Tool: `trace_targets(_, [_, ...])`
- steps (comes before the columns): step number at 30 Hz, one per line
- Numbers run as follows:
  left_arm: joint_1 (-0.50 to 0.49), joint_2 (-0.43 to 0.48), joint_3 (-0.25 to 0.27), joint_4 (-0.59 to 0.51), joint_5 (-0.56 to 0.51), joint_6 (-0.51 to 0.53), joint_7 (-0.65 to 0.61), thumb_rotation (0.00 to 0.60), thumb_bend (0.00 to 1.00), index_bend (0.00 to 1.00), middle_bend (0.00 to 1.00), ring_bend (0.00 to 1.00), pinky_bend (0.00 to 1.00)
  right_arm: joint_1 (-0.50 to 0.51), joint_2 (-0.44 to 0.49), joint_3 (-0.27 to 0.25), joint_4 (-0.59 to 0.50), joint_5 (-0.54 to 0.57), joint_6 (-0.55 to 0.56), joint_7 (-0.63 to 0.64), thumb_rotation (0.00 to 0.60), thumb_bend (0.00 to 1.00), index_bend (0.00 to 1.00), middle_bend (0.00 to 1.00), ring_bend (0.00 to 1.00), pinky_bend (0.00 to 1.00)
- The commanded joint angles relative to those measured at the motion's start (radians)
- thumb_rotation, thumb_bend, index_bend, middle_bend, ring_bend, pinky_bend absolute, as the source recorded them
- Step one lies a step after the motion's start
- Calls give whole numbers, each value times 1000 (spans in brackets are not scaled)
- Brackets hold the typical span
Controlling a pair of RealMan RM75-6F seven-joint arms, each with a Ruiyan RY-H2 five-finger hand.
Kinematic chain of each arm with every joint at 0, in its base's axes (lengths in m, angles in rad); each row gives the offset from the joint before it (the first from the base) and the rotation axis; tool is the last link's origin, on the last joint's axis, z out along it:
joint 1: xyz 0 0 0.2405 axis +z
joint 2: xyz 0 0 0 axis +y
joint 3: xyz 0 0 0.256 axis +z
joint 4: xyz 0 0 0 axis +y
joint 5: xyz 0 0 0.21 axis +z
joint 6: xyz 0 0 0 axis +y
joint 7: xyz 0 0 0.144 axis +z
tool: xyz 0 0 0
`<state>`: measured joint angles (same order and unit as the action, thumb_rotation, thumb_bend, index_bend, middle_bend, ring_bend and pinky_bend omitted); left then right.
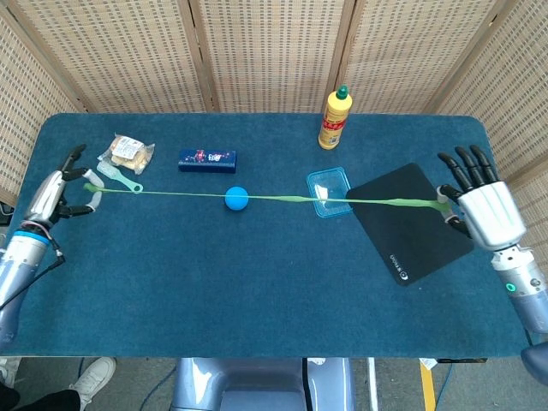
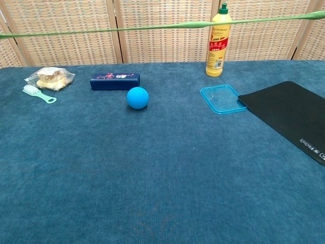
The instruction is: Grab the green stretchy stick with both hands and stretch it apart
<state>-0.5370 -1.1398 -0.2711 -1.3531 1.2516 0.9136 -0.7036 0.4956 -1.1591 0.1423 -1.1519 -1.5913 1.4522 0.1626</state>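
Nearest us, we hold the green stretchy stick (image 1: 282, 199) at either end: our left hand (image 1: 58, 193) pinches one tip by the table's left edge, and our right hand (image 1: 481, 208) grips the other out past the black mat (image 1: 411, 227), though that end is hidden behind the palm, so the grip there is our best guess. We keep the hands well apart and raised so the stick runs thin and taut above the table. Under its span sit the blue ball (image 1: 236, 199) and the clear blue tray (image 1: 329, 192), untouched. Farther back stand the blue box (image 1: 207, 160), the snack bag (image 1: 127, 151) and the yellow bottle (image 1: 335, 118). The stretch looks near complete.
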Motion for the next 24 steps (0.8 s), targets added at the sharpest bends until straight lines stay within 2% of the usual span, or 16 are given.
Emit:
trace_targets(1, [14, 35, -8, -19, 4, 13, -18, 600, 554, 795, 0, 0, 0, -38, 2, -13, 51, 8, 31, 54, 600, 578, 856, 187, 0, 0])
trace_targets(13, [63, 200, -31, -100, 10, 50, -63, 600, 555, 795, 0, 0, 0, -161, -16, -50, 280, 31, 101, 244, 600, 578, 857, 187, 0, 0])
trace_targets(24, [82, 263, -35, -104, -3, 42, -97, 600, 555, 797, 0, 0, 0, -214, -64, -65, 444, 48, 97, 329, 600, 578, 856, 187, 0, 0])
